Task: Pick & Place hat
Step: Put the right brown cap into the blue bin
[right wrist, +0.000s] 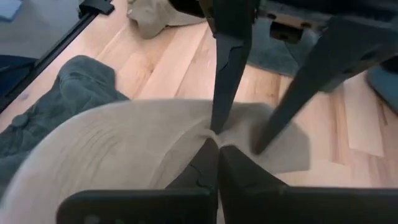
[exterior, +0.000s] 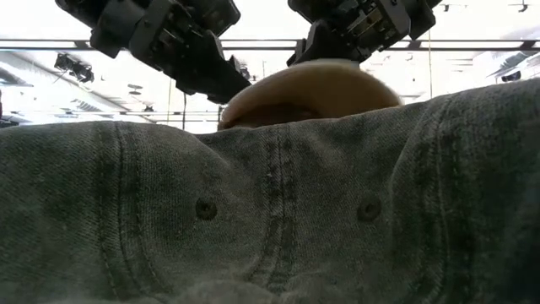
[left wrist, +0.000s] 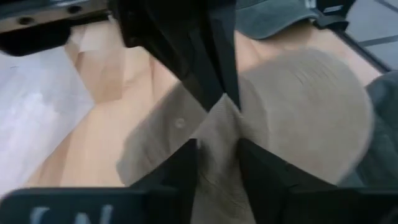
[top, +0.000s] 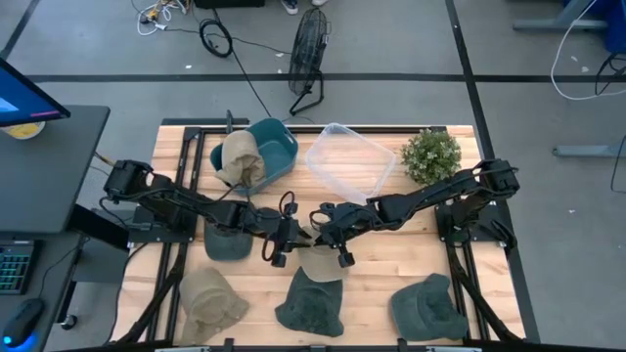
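A beige hat [top: 319,266] is held up over the middle of the table, its brim [left wrist: 305,112] toward the near edge. Both grippers meet over its crown. My left gripper [left wrist: 217,163] comes from the table's left with a ridge of beige cloth between its fingers. My right gripper [right wrist: 217,152] comes from the right, shut on the same cloth. In the low view the hat [exterior: 312,93] shows under both grippers, behind a dark green hat [exterior: 270,219] that fills the foreground. My left gripper has a raised fold of the crown [left wrist: 217,134] between its two fingers [left wrist: 186,174], slanting down from the table's left. The brim spreads out beyond the fingers. My right gripper pinches the crown's cloth [right wrist: 211,134] between its shut fingertips, slanting down from the table's right, right beside the left gripper's finger [right wrist: 227,74]. One layer or several, I cannot tell.
Other hats lie around: a dark green one [top: 227,242] at left, a khaki one [top: 210,298], a dark green one [top: 311,305] and a green one [top: 428,305] along the near edge. At the far side stand a teal bin [top: 279,147] holding a beige hat [top: 240,156], a clear tub [top: 350,161] and a plant [top: 430,154].
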Controlling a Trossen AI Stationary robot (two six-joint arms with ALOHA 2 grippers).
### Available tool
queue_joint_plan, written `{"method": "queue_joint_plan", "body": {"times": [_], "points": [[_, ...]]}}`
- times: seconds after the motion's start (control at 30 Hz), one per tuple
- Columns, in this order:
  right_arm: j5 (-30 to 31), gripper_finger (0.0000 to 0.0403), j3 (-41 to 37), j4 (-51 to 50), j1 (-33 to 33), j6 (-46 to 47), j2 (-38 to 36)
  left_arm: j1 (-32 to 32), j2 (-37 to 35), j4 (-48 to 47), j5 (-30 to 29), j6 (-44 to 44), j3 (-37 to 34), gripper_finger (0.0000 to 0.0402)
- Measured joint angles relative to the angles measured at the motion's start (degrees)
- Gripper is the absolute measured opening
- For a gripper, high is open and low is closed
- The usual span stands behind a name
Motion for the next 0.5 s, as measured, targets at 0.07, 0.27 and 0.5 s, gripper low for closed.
{"method": "queue_joint_plan", "body": {"times": [0.07, 0.27, 0.5], "points": [[0.24, 0.0, 0.0, 0.3, -0.02, -0.8, 0.0, 0.03, 0.0, -0.18, 0.25, 0.0, 0.0, 0.0078], [0.54, 0.0001, -0.02, 0.28, -0.04, -1.16, 0.0, 0.01, 0.0, -0.27, 0.38, -0.68, 0.0, 0.0011], [2.35, 0.0053, 0.0, -0.1, -0.07, 1.53, -0.04, -1.49, 0.04, -0.9, -0.2, -9.02, -0.07, 0.0007]]}}
